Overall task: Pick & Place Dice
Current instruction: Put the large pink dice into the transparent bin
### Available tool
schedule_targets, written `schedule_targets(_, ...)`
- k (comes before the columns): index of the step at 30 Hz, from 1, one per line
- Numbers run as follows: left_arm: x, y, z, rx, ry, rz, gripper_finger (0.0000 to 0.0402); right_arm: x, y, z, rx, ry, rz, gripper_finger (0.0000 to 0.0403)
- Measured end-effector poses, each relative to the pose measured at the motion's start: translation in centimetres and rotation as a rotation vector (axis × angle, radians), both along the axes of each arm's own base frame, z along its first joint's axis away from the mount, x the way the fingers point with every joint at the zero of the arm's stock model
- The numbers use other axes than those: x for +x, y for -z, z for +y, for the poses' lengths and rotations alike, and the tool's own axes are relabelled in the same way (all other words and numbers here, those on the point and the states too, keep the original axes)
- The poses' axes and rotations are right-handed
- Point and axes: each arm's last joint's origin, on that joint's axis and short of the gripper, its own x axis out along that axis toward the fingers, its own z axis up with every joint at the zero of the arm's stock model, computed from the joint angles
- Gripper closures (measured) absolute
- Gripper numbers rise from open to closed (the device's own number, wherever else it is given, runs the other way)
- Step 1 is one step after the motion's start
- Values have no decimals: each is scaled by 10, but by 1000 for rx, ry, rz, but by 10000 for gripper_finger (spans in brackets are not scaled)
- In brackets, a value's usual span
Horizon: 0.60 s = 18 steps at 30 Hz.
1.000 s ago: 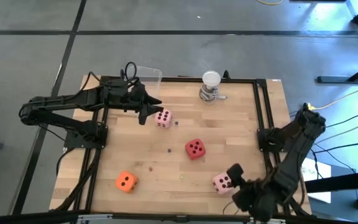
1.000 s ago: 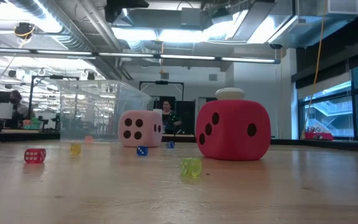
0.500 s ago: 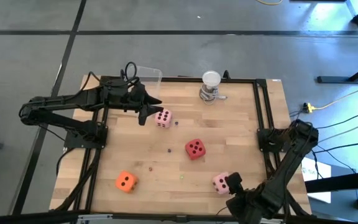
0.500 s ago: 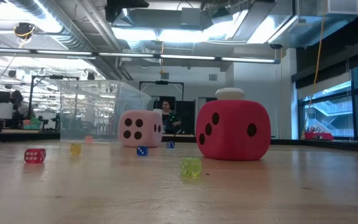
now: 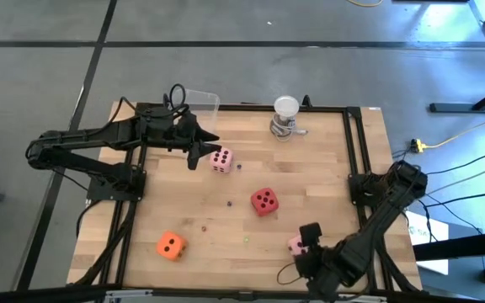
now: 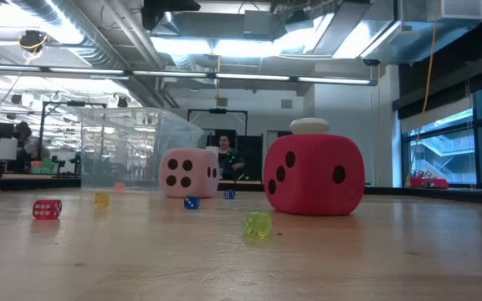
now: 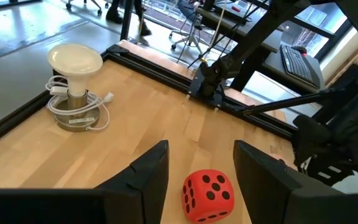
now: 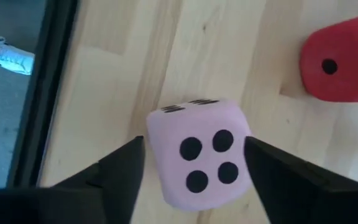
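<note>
A pale pink die [image 5: 221, 160] lies at the far left of the table, a red die [image 5: 264, 200] in the middle and an orange die [image 5: 170, 245] near the front left. A second pale pink die [image 8: 199, 149] lies near the front right. My right gripper [image 5: 307, 238] is open just above it, one finger on either side of the die in the right wrist view; I cannot tell whether they touch it. My left gripper [image 5: 206, 150] is open and empty high above the table.
A white round-topped object on a metal base [image 5: 285, 116] stands at the far edge. A clear container [image 5: 196, 101] sits at the far left corner. Several tiny coloured dice [image 6: 257, 223] lie scattered on the wood. A black frame [image 5: 356, 151] borders the table.
My right gripper has turned and moved down over the near pink die. The die has stayed in place.
</note>
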Motion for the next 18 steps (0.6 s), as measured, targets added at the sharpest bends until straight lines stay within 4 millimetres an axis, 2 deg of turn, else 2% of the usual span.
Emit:
schedule_targets(5,0,0,0,16,5,3,229,-1,6,-2,-7,30,10,55)
schedule_targets(8,0,0,0,22,6,4,229,-6,14,-2,-18,43,23,31)
schedule_targets(12,0,0,0,25,7,7,229,-14,25,-3,-54,3,47,25)
schedule_targets(18,0,0,0,37,10,9,229,-23,45,-6,-113,-41,34,38)
